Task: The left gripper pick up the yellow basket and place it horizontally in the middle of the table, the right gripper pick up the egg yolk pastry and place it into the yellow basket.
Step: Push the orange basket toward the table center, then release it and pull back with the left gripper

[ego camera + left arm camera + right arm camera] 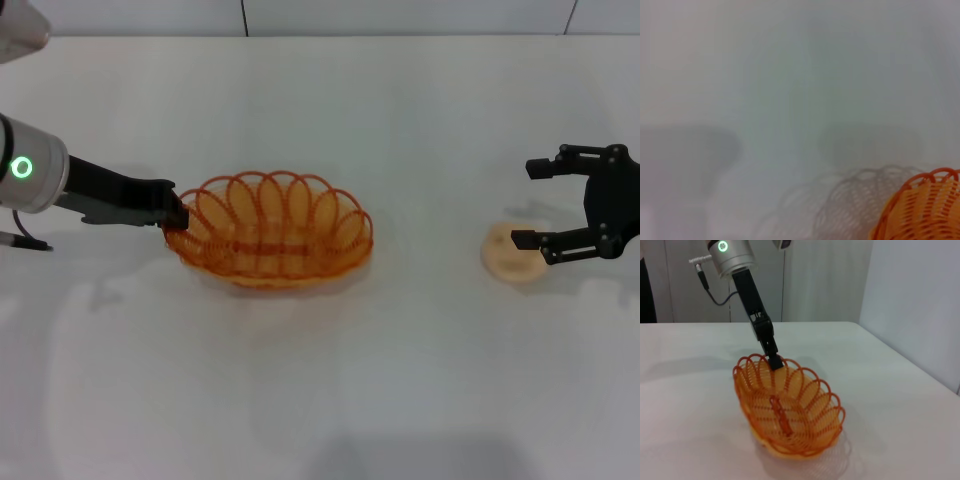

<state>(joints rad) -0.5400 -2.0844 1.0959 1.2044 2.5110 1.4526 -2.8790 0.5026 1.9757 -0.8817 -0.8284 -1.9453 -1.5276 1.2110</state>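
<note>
The yellow basket (275,232) lies lengthwise across the middle of the white table (320,400). It also shows in the left wrist view (925,210) and the right wrist view (787,407). It holds nothing. My left gripper (177,215) is shut on the rim at the basket's left end, which the right wrist view (774,360) shows as well. The egg yolk pastry (508,258) sits on the table at the right. My right gripper (527,204) is open just over the pastry, with one finger across the pastry's right edge.
The table's far edge meets a pale wall at the back. A wall stands past the table's edge in the right wrist view (920,300). Bare tabletop lies between the basket and the pastry.
</note>
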